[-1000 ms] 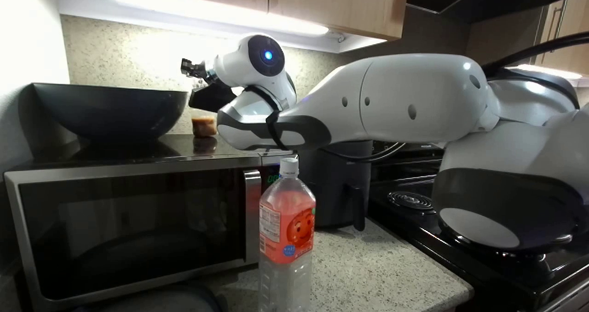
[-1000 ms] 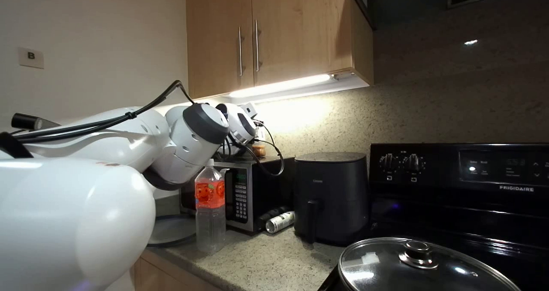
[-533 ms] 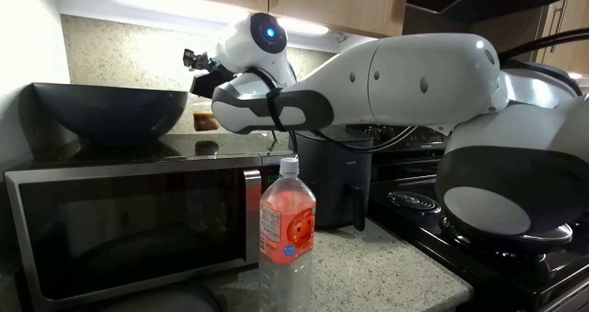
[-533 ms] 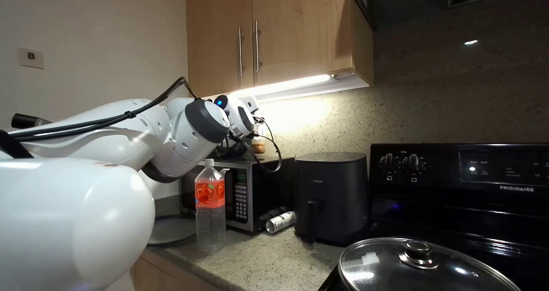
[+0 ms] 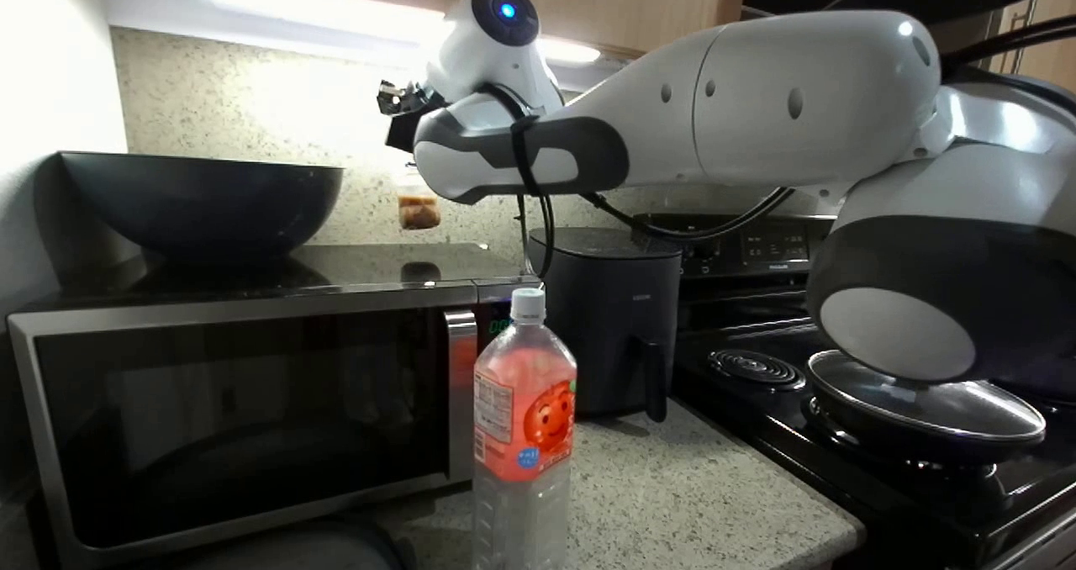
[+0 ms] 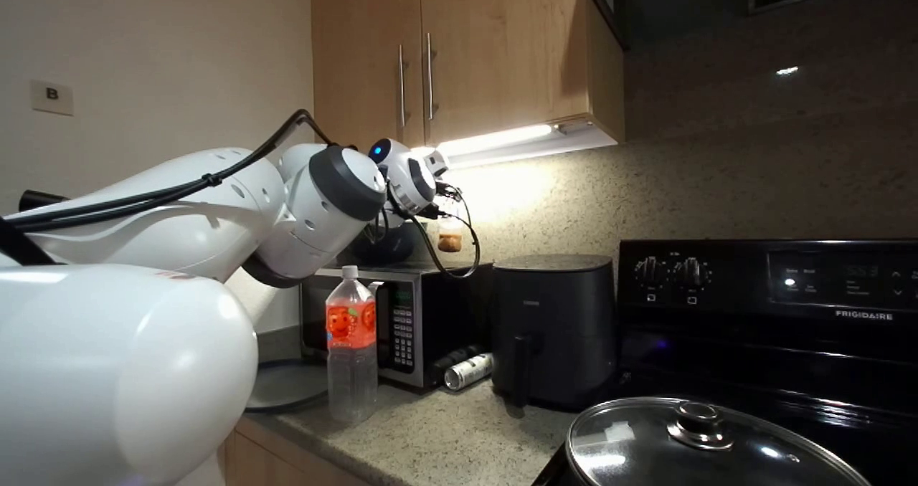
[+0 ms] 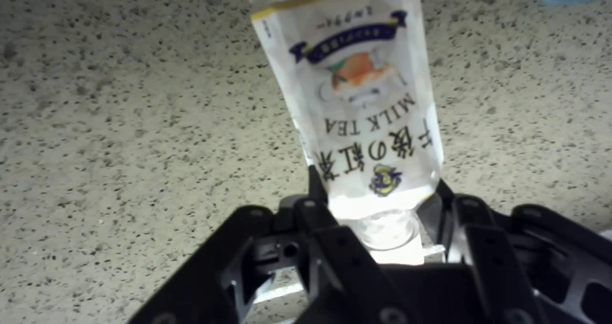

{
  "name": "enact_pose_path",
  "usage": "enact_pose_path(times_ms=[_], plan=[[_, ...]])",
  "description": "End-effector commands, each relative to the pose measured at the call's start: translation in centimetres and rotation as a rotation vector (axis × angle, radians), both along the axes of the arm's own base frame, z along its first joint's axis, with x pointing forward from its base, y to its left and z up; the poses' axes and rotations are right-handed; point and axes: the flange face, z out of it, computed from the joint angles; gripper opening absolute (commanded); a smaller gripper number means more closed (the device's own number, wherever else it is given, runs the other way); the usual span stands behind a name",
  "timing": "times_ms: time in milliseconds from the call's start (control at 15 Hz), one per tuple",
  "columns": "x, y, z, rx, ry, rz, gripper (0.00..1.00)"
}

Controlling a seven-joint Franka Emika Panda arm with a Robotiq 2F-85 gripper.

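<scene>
A: What is in the milk tea bottle [image 5: 419, 213]?

B: Something brown at the bottom. In the wrist view, a white label [image 7: 368, 99] that says MILK TEA hides a lot of the rest.

A: And the big clear bottle [image 5: 521, 515]?

B: It stands on the counter [image 5: 689, 494] with its white cap [image 5: 529, 303] on. I can't tell if there is water in it.

A: What about the dark bowl [image 5: 202, 204] and the pan [image 5: 891, 440]?

B: The bowl's side hides its inside. The pan sits on the stove [image 6: 774, 342] with a glass lid [image 6: 717, 464] on top.

A: What are the fingers [image 7: 471, 219] doing?

B: They are part way apart, with the milk tea bottle squeezed between them near its top. So the gripper [image 7: 380, 190] has hold of it.

A: Where is it?

B: Up in the air over the microwave [image 5: 244, 419], not touching it, in front of the speckled wall [image 7: 119, 123]. In an exterior view, the robot arm [image 5: 782, 108] covers its top part.

A: What else is near?

B: The bowl takes up a lot of the microwave top. A cupboard [image 6: 495, 49] hangs above. Down on the counter, a can [image 6: 470, 371] lies on its side between the microwave and the black air fryer [image 6: 552, 328]
</scene>
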Motion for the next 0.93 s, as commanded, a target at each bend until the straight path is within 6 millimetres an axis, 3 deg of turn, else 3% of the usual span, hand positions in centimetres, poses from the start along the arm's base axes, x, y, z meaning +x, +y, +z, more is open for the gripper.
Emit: enact_pose_path(times_ms=[0, 133, 267, 467, 533, 667, 733, 867], plan=[[0.8, -4.4, 1.7, -0.031, 0.030, -0.136, 0.23], [1.2, -6.7, 2.0, -0.024, 0.020, -0.203, 0.23], [1.2, -7.4, 2.5, 0.028, -0.034, -0.215, 0.23], [0.4, -5.1, 3.2, 0.144, -0.091, -0.175, 0.23], [1.5, -6.5, 1.3, 0.077, -0.052, -0.196, 0.48], [1.2, -5.4, 1.2, 0.112, -0.056, -0.185, 0.48], [1.1, -5.1, 1.1, 0.118, -0.055, -0.182, 0.23], [1.4, -5.8, 0.2, 0.074, -0.035, -0.187, 0.23]])
